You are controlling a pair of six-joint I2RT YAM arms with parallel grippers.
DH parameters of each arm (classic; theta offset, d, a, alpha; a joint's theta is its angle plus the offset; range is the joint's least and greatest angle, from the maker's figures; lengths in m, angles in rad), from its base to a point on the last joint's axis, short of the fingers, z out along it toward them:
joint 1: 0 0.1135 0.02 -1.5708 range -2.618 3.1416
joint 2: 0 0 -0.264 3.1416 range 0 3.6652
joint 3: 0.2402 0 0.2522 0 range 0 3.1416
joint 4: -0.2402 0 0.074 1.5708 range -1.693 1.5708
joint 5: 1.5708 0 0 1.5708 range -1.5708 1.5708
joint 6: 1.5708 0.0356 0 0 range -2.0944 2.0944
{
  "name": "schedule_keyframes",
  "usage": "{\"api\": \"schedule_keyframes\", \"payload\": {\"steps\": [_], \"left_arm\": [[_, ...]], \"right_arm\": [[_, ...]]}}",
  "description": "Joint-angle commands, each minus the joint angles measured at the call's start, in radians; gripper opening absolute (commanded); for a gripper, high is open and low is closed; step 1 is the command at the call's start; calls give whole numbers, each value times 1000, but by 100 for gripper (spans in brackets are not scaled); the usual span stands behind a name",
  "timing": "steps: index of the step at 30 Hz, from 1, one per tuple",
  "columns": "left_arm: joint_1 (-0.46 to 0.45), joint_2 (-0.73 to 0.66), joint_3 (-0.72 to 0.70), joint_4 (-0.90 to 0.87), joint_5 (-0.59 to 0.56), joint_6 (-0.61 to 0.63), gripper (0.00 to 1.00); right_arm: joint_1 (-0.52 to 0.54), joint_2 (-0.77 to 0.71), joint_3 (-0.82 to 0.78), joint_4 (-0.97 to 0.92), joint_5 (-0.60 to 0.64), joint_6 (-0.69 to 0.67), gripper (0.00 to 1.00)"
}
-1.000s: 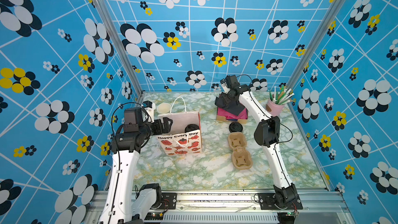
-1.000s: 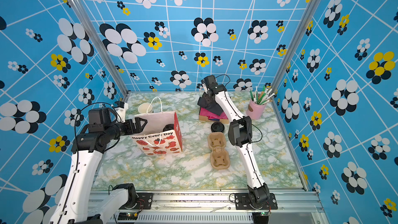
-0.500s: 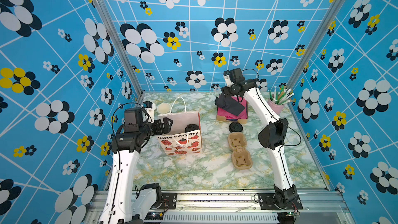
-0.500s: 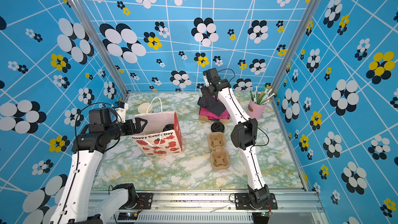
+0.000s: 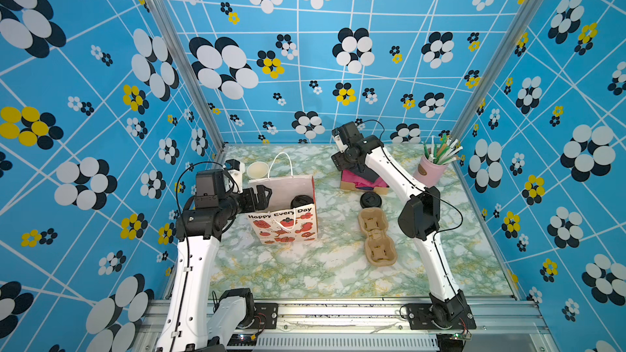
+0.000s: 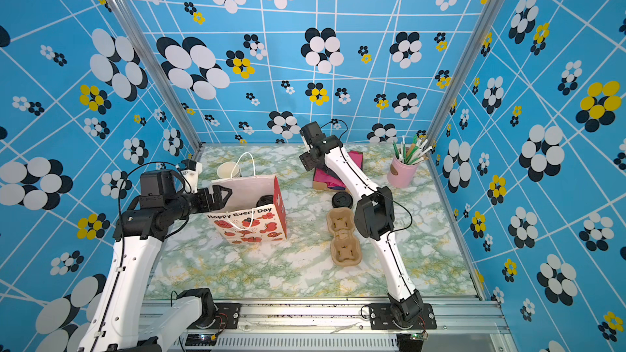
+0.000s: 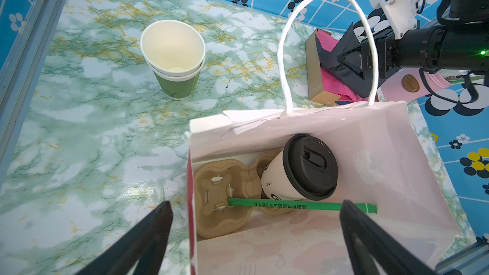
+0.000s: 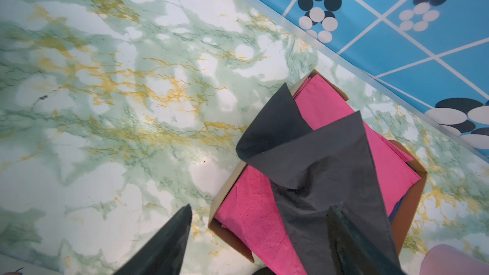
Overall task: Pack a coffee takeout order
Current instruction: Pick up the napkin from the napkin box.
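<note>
Two arms rose from the near edge of the marbled table [image 5: 305, 275]. Closest to them a cardboard cup tray [image 5: 376, 240] lay flat on the marble. Level with it, on the robot's left, a paper bag [image 5: 288, 228] printed "Happy Every Day" stood upright with its mouth open.

The left gripper [image 7: 254, 204] hovered at the bag's left rim. Its jaws were spread wide, one finger outside the bag wall and one over the inside, and they gripped nothing.

Inside the bag a second tray [image 7: 219, 194] lay on the bottom. The white cup [image 7: 275, 178] sat tilted in one of its wells with the black lid [image 7: 311, 166] pressed on. A green wrapped straw [image 7: 291, 205] lay across the tray in front of the cup.

Past the loose tray a spare lid [image 5: 371, 200] rested on the table, just beside the tray's far end. Farther back sat a cardboard box [image 8: 227, 186] of pink napkins [image 8: 251, 223].

The black napkin [image 8: 317, 167] was rumpled on top of the pink pile with two corners standing up. It lay against one finger of the right gripper [image 8: 260, 207]. That gripper's jaws stood well apart, with nothing clamped between them.

At the back, stacked green cups [image 7: 177, 85] stood behind the bag. A pink pot [image 5: 430, 172] of straws stood near the right wall.
</note>
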State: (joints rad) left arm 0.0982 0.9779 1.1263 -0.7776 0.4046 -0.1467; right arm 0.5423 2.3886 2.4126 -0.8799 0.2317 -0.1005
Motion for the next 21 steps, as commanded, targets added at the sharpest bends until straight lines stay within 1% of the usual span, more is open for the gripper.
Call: {"api": "schedule_keyframes", "payload": {"steps": [1,7,9,13,16,18,21], "left_arm": [[7,-8,-11,11,6,5,100],[7,-10,-9,8,2,7,100],[7,-11,-10,10,4,5,100],[7,-8,-15,14,8,1,100],[7,-10,-15,10,5,5,100],[7,-10,-16,11,2,6,100],[7,-8,-21,18,6,1,100]], "right_arm": [[7,55,2,14,74,-28,86],[13,114,45,27,99,-30,87],[15,133,62,35,104,-31,93],[21,186,117,51,139,-39,95],[21,235,178,44,182,-48,90],[22,257,212,49,215,-55,83],[22,268,218,83,248,-66,71]]}}
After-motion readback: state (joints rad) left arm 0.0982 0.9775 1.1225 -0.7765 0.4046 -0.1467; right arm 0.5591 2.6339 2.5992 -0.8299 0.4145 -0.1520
